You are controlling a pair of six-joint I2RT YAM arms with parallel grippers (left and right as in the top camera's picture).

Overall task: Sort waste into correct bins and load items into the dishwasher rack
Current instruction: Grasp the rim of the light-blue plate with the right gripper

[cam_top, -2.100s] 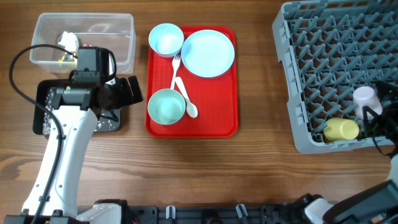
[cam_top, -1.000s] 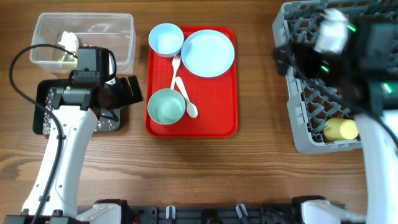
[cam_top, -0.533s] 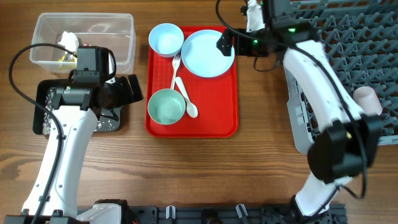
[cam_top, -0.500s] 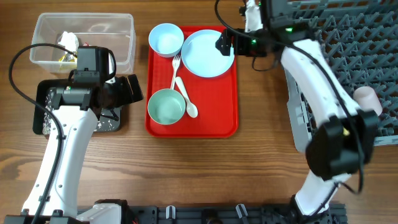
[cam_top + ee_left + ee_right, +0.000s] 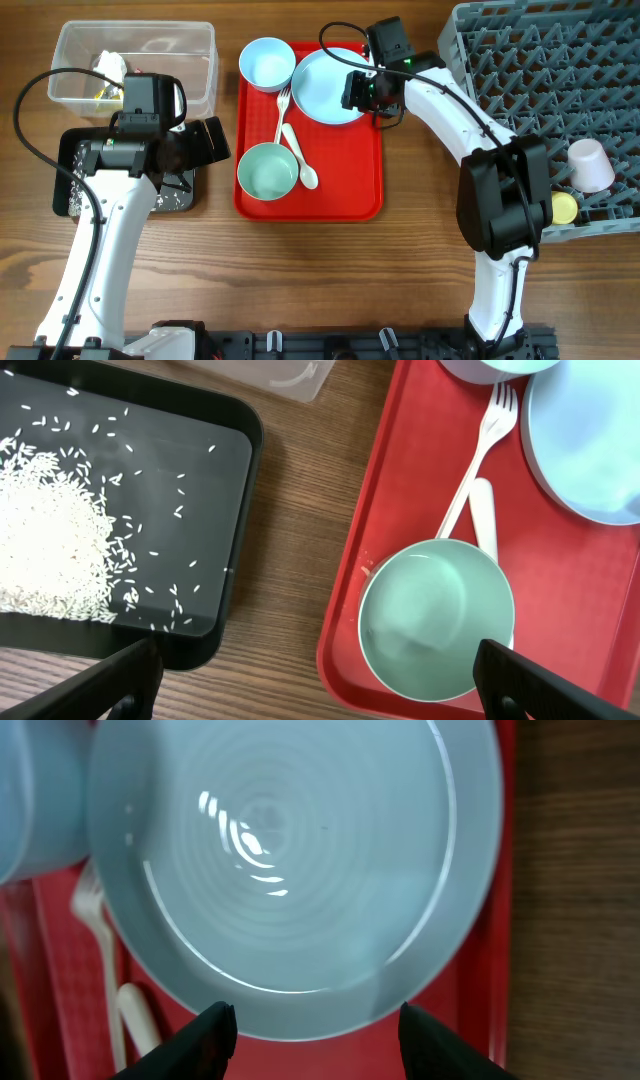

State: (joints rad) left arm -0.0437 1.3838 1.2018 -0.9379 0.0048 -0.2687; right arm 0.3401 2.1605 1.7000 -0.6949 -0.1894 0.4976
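My right gripper (image 5: 359, 92) hovers low over the right rim of the round pale-blue plate (image 5: 330, 85) on the red tray. In the right wrist view its jaws (image 5: 320, 1035) stand apart, astride the plate's (image 5: 280, 860) near edge, not touching it. My left gripper (image 5: 212, 142) is wide open between the black tray (image 5: 68, 190) and the red tray, holding nothing (image 5: 320, 695). Rice (image 5: 50, 550) lies in the black tray (image 5: 215, 480). Two bowls (image 5: 266, 63) (image 5: 267, 170), a white fork (image 5: 283, 105) and a spoon (image 5: 303, 168) rest on the red tray. The pink cup (image 5: 591, 165) and yellow cup (image 5: 565, 207) sit in the grey rack (image 5: 520, 90).
The clear tub (image 5: 190, 45) at the back left holds crumpled tissue (image 5: 110, 66) and a wrapper. The red tray (image 5: 360, 190) lies mid-table, its raised rim around the dishes. Bare wood separates the red tray from the rack.
My right arm swung left from the rack to the plate on the red tray, leaving the pink cup in the rack; its jaws have narrowed. The left arm has not moved.
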